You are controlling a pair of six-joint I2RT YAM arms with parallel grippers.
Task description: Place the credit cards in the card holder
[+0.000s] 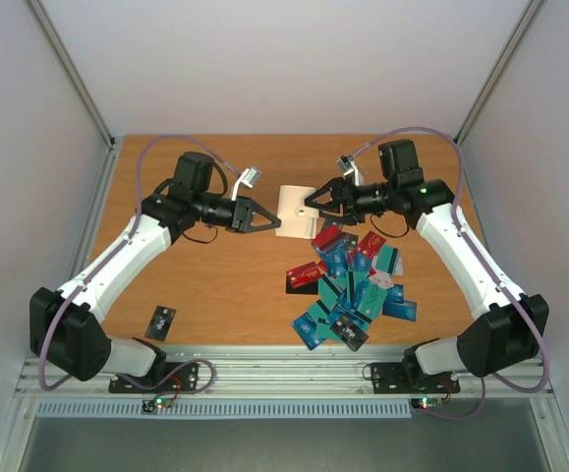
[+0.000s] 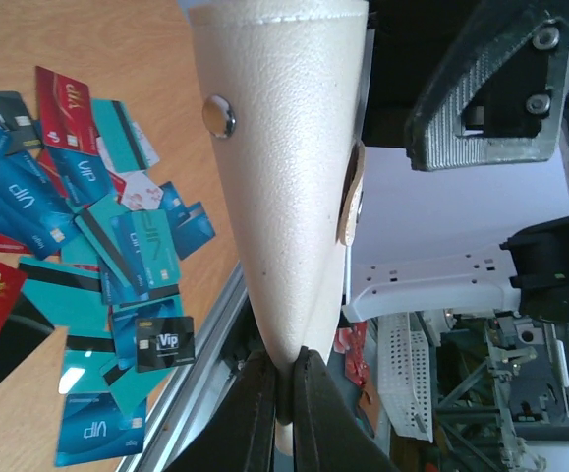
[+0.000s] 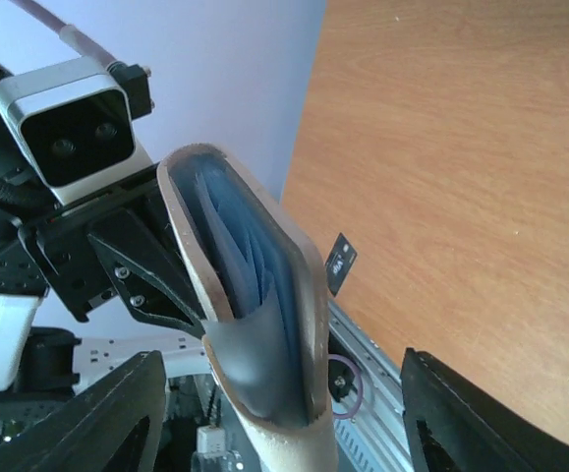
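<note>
Surface: wooden table point(image 1: 215, 285) between white walls.
Card holder point(image 1: 293, 209): cream, held up between the arms, gaping open, greyish sleeves showing.
Left gripper point(image 1: 274, 223): pinching the card holder's edge.
Right gripper point(image 1: 309, 205): spread, fingers either side of the open end.
Credit cards point(image 1: 353, 290): loose heap below the right gripper; one black card point(image 1: 160, 321) well apart, front left.

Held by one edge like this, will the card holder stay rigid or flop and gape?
Probably semi-stiff: pinched at one end by the left gripper, the card holder stands out without drooping. Its covers bow apart at the free end, so it likely flexes when squeezed. The grained cover probably resists slipping.
</note>
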